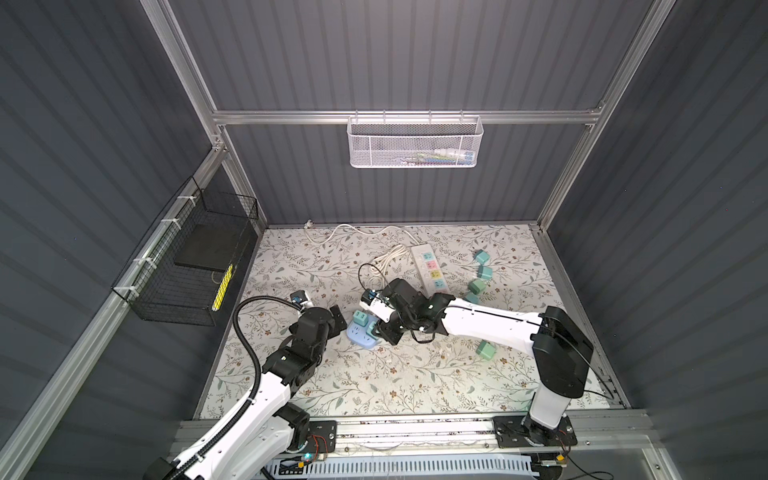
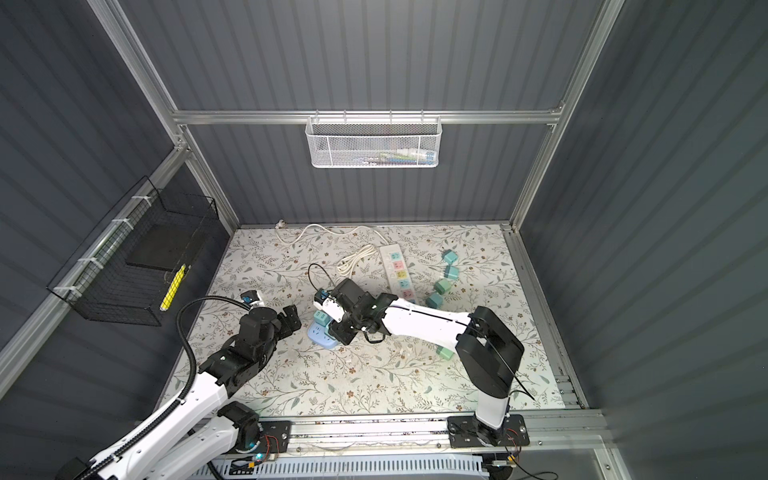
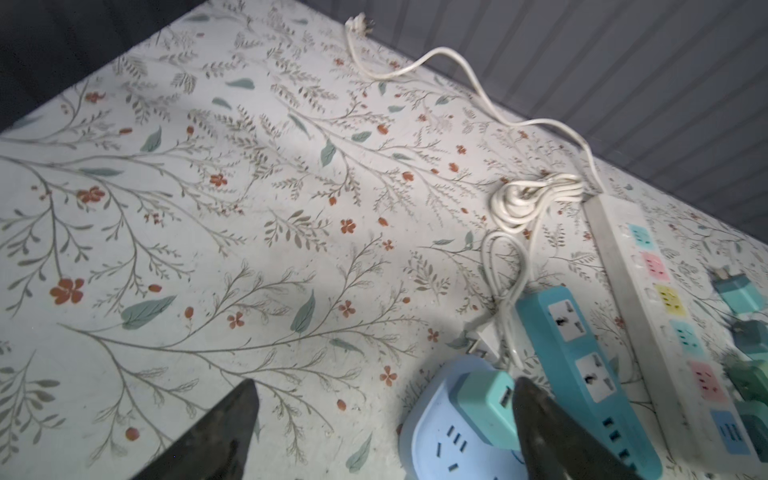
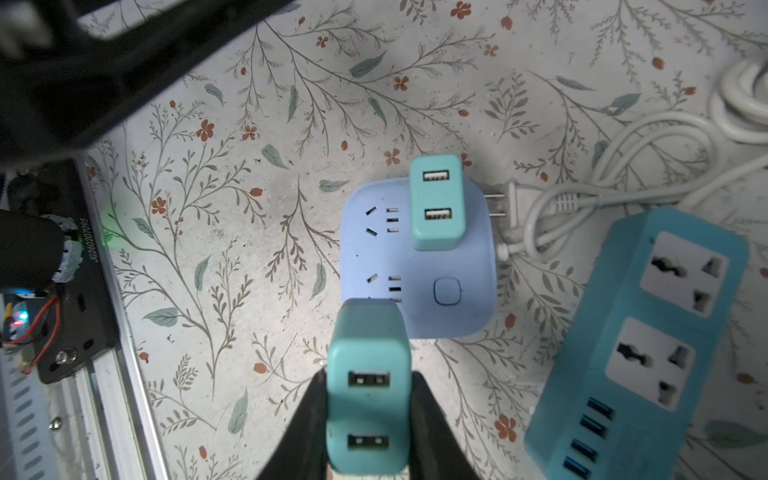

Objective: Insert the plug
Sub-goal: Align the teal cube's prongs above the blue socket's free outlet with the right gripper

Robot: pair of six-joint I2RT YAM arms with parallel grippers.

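The right gripper (image 4: 368, 376) pinched a teal plastic charger plug (image 4: 365, 332) over the pale-blue rounded socket block (image 4: 457, 307), seemingly aligning it, while the left gripper (image 3: 384, 386) stood spread.

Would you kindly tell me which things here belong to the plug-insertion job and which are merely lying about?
Job: right gripper, shut on teal charger; blue socket cube; plugged-in charger.
Lying about: teal power strip; white power strip; loose chargers; white cable.
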